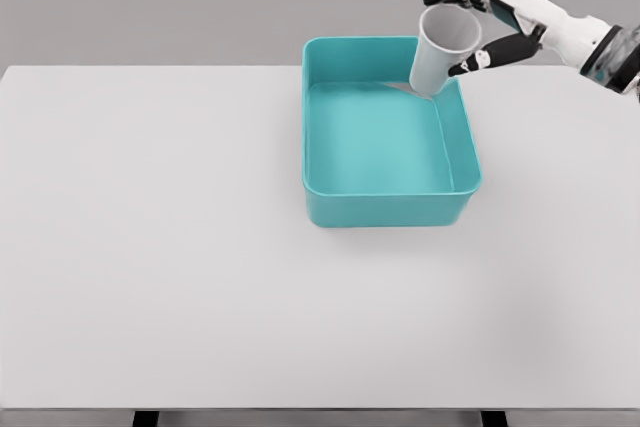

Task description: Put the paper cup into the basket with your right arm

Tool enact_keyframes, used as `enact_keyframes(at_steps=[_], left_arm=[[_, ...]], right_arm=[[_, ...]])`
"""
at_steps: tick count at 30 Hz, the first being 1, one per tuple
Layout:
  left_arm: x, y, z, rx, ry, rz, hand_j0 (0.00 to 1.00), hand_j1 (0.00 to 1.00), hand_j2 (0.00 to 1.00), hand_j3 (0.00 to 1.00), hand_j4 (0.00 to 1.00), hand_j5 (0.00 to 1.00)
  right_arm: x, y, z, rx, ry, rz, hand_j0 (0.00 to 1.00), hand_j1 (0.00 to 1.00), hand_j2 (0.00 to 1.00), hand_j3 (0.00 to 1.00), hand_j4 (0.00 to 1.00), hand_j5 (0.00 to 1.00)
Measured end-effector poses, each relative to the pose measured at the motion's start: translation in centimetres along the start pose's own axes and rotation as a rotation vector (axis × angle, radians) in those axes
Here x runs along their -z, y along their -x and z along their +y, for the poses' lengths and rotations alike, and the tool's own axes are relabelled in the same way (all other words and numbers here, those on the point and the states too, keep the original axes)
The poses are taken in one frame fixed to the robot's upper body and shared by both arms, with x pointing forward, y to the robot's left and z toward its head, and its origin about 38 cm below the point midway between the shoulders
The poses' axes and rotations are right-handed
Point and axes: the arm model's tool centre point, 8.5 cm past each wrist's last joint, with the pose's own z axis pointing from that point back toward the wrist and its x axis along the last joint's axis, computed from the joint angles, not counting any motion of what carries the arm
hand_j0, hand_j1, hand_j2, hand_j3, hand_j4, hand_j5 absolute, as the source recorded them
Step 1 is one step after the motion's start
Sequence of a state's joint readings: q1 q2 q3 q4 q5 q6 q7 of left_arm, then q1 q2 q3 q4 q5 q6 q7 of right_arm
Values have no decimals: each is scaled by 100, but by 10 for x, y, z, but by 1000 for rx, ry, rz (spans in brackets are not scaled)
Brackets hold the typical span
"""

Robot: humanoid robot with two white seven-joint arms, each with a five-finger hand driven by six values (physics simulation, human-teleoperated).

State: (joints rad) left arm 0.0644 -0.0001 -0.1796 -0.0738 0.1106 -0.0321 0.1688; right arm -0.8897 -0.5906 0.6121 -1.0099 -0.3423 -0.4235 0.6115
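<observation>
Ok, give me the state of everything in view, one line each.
paper cup: tilted, mouth up, held over the basket's far right corner.
basket: upright on the table, nothing lying in it.
right hand: fingers closed around the cup.
table: bears only the basket.
left arm: out of view.

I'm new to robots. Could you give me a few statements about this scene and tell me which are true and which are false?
1. The right hand holds the cup. True.
2. The cup is upside down. False: its open mouth faces up, tilted towards the camera.
3. The basket is teal. True.
4. The cup lies flat on the table. False: it is held over the basket's far right corner.
5. The left arm reaches for the basket. False: no left arm is in view.
</observation>
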Motion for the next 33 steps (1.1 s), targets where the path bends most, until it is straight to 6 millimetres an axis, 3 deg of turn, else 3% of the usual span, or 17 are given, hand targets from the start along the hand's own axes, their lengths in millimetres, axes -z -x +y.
enact_keyframes(at_steps=[11,19,28,33], left_arm=[[0,0,0,0,0,0,100,100,100,100,100,100],[0,0,0,0,0,0,100,100,100,100,100,100],[0,0,0,0,0,0,100,100,100,100,100,100],[0,0,0,0,0,0,100,100,100,100,100,100]], right_arm=[[26,-8,27,-67,-104,-7,77,77,77,77,77,77],[44,-20,39,-241,-191,20,77,77,77,77,77,77],[65,-48,42,-513,-275,48,76,76,76,76,76,76],[72,-52,50,-654,-328,97,76,76,76,76,76,76]])
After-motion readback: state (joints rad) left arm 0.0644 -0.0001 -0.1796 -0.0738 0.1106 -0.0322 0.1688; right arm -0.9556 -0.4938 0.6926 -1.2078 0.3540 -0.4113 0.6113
